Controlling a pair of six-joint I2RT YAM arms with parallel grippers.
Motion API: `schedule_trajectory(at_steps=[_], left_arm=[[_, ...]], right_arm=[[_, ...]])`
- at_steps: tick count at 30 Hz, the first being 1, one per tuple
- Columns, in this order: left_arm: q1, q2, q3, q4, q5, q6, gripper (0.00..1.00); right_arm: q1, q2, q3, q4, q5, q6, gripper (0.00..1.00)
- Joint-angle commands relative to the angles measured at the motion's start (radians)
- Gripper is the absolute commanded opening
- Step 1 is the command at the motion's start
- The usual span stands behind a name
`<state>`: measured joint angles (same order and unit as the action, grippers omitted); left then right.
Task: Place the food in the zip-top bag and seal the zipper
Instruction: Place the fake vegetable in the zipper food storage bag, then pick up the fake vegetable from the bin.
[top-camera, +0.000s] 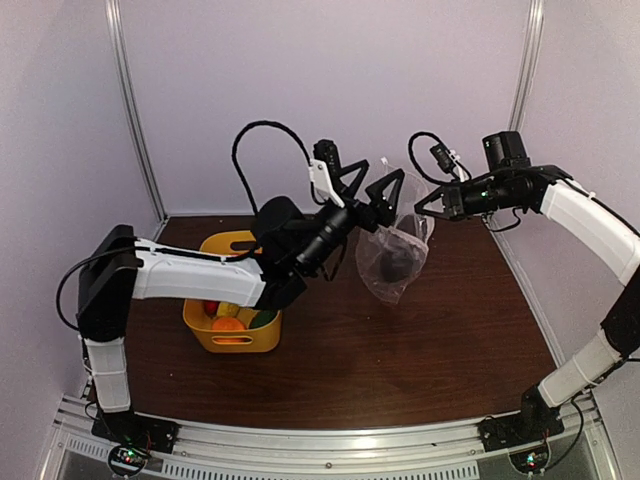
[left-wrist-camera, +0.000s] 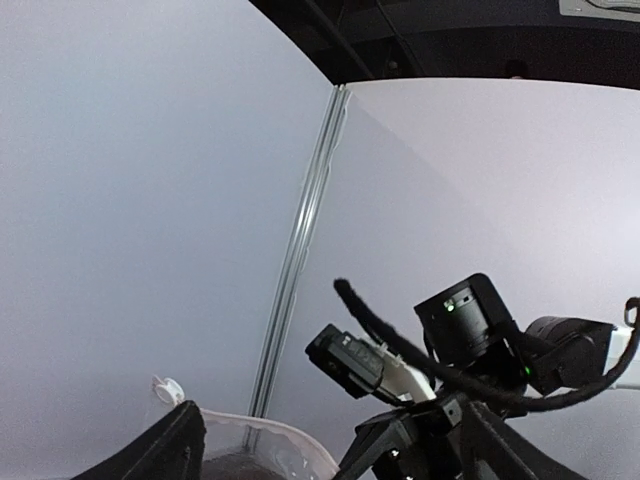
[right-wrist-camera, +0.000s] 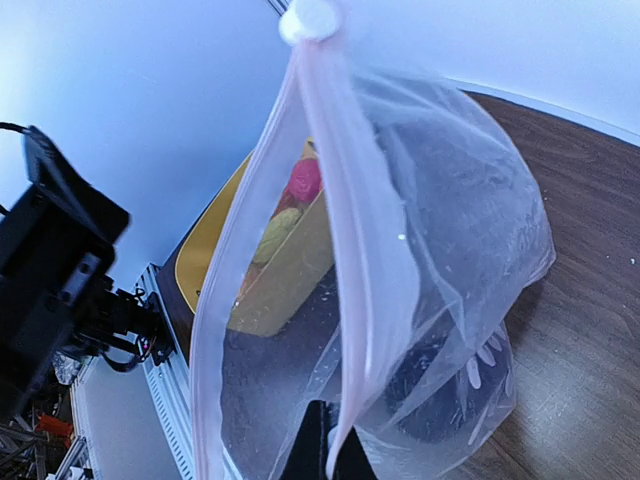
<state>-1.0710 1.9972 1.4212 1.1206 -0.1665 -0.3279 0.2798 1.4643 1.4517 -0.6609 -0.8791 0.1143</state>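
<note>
Closest, the zipper (right-wrist-camera: 335, 200) fills the right wrist view, rising from the right gripper (right-wrist-camera: 322, 455), clamped shut on it, to a white tab (right-wrist-camera: 310, 18). Only the top view takes in the whole bag (top-camera: 395, 255), hanging long-axis vertical, mouth up, over the table (top-camera: 420, 350), a dark toy (top-camera: 398, 262) inside. The left gripper (top-camera: 380, 185) is spread wide, empty, at its rim. More food (top-camera: 228, 323) sits in the yellow basket (top-camera: 215, 241).

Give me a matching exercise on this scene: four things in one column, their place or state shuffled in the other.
1 zip-top bag
2 yellow basket
3 dark purple food
4 left gripper

A on the table, toy fruits inside
B open, beside the bag's mouth
C held up by the right gripper
D low inside the bag

Pairs: 1-C, 2-A, 3-D, 4-B
</note>
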Motion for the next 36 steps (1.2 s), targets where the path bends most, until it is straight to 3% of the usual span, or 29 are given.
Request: schedule_trajectory(at_steps=[1, 5, 9, 11, 14, 17, 20, 25, 36], left_arm=[[-0.001, -0.186, -0.076, -0.159, 0.037, 0.08, 0.89], [0.002, -0.351, -0.076, -0.578, -0.111, 0.114, 0.87], [0.059, -0.431, 0.024, -1.221, -0.32, -0.021, 0.83], [0.122, -0.444, 0.055, -1.482, -0.312, -0.112, 0.82], [0.234, -0.47, 0.018, -1.692, -0.206, -0.156, 0.8], [0.304, -0.472, -0.028, -1.764, -0.126, -0.167, 0.79], [0.346, -0.441, -0.046, -1.789, -0.057, -0.16, 0.78], [0.403, -0.298, 0.012, -1.856, 0.079, -0.195, 0.79], [0.447, -0.121, 0.051, -1.849, 0.092, -0.27, 0.76]], right_arm=[[-0.018, -0.013, -0.007, 0.025, 0.004, -0.025, 0.0], [-0.028, 0.001, 0.072, -0.067, 0.13, -0.115, 0.0], [-0.031, -0.024, 0.181, -0.108, 0.422, -0.209, 0.0], [-0.031, -0.041, 0.205, -0.088, 0.51, -0.241, 0.0], [-0.031, -0.05, 0.215, -0.059, 0.609, -0.286, 0.0], [-0.031, -0.048, 0.189, -0.037, 0.623, -0.295, 0.0], [-0.026, -0.056, 0.11, 0.009, 0.54, -0.265, 0.0], [0.008, -0.056, -0.06, 0.1, 0.453, -0.275, 0.0], [0.042, -0.082, -0.219, 0.184, 0.35, -0.289, 0.0]])
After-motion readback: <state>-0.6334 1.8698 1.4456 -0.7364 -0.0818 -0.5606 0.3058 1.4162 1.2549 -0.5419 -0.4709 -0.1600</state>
